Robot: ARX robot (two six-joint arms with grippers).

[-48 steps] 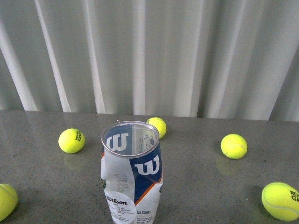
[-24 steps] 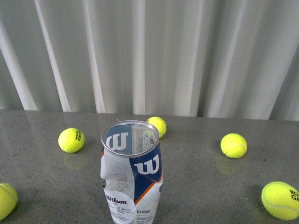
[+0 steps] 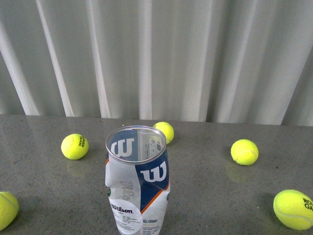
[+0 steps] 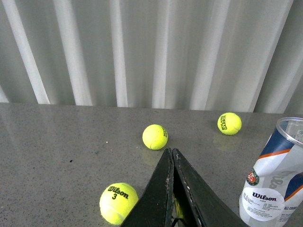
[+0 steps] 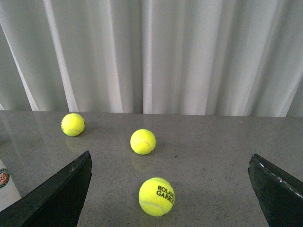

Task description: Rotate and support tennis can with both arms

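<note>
The left gripper, seen from its own wrist camera, has its two flat black jaws pressed together into a narrow wedge with nothing between them. It hangs above a grey speckled table. Just beside the jaws lies a yellow Wilson 3 tennis ball, and another yellow ball sits a little beyond the jaw tips. The right gripper, seen from its wrist camera, is spread wide, one black jaw at each lower corner of the view and holding nothing. Between the spread jaws lies a yellow ball printed Roland Garros, with two more yellow balls farther off on the table near a pale pleated curtain. The tennis can stands upright on the table close to the robot, in the middle of the front view, apart from both grippers. It is a clear Wilson tube, open at the top, with a metal rim and a navy, white and orange label bearing white W logos. Its side is dented. In the front view neither arm shows, and five yellow balls lie scattered around the can, one just behind it.
</note>
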